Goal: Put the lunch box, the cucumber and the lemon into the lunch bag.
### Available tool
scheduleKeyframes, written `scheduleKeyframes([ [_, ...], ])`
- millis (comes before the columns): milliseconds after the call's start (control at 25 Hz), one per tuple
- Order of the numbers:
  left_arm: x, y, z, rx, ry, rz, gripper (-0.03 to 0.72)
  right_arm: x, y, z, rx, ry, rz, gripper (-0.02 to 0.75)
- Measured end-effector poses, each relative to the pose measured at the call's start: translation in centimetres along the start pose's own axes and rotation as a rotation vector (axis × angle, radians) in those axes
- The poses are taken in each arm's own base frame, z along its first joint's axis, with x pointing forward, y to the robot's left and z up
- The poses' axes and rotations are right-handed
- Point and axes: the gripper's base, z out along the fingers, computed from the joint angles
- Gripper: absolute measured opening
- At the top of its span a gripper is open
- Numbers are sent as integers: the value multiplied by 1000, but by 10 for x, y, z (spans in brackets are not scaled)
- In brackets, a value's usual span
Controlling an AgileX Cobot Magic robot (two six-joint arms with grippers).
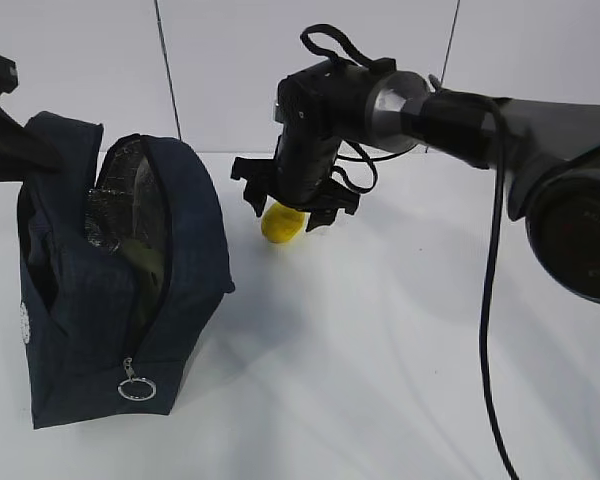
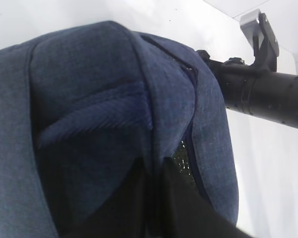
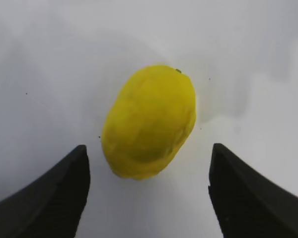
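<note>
The right gripper (image 3: 146,193) is held spread above the lemon (image 3: 149,121), to be lowered and closed before transfer into the lunch bag (image 1: 195,250).

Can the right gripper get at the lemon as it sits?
Likely yes. The right gripper is open with a finger either side of the lemon, which lies alone on the white table; nothing sits between them.

The lemon (image 3: 149,121) is bright, plain yellow against the white desk (image 1: 380,350). The lunch bag (image 1: 190,250) is dark navy fabric with a faint check pattern, a shiny silver quilted lining, a silver ring pull (image 1: 137,389) and a ribbed navy strap (image 2: 94,116). The right hand (image 1: 292,205) is black.
</note>
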Motion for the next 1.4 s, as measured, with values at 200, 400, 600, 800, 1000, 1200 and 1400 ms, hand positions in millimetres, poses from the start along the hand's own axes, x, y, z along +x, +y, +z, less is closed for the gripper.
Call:
scheduleKeyframes([
  [200, 0, 0, 0, 0, 1, 1, 21, -3, 2, 0, -20, -30, 1, 580],
  [400, 0, 0, 0, 0, 1, 1, 21, -1, 0, 7, -12, -27, 0, 580],
  [600, 0, 0, 0, 0, 1, 1, 21, 0, 0, 12, -13, -30, -2, 580],
  [800, 0, 0, 0, 0, 1, 1, 21, 1, 0, 17, -20, -36, -3, 572],
  [1000, 0, 0, 0, 0, 1, 1, 21, 1, 0, 21, -20, -38, -2, 488],
  [1200, 0, 0, 0, 0, 1, 1, 21, 0, 0, 21, -20, -40, -3, 445],
  [1400, 0, 0, 0, 0, 1, 1, 21, -1, 1, 18, -12, -39, -11, 442],
])
